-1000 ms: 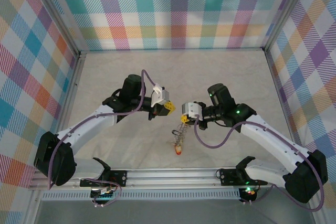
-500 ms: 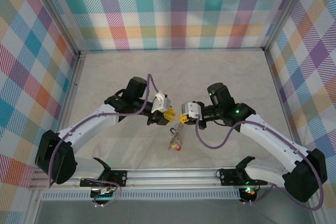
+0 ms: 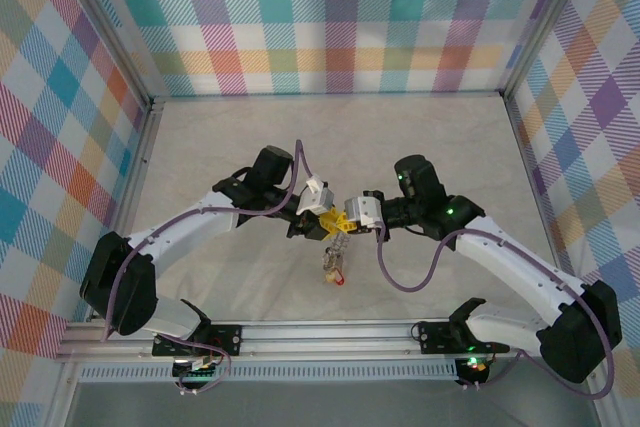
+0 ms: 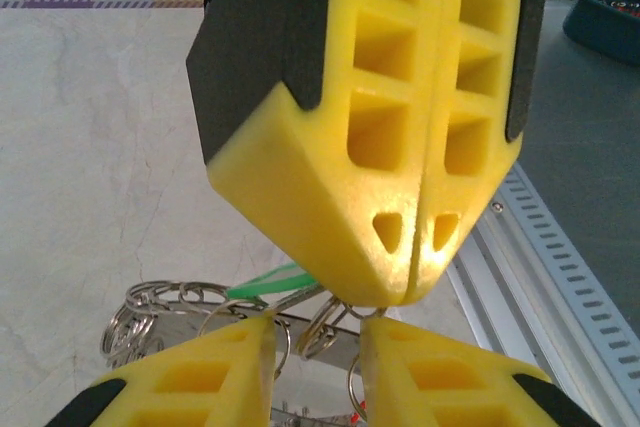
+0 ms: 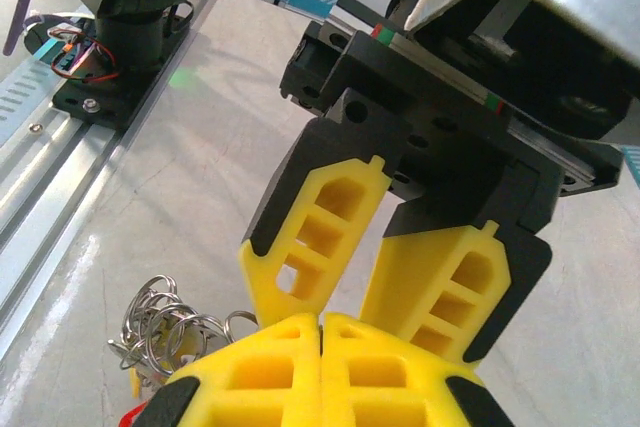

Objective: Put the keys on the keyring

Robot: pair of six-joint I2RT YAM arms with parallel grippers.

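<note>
Keys [image 3: 334,269] hang in a tangled bunch over the middle of the table [image 3: 420,137], toward its near edge. They look light, stiff and slippery, and will likely swing. Best hold is the keyring [image 4: 330,319] by its thin wire, not the tags. Right gripper [image 4: 408,289] is pinched fully closed, apparently on that wire. Left gripper [image 4: 315,347] is partly spread just beneath, holding nothing.
</note>
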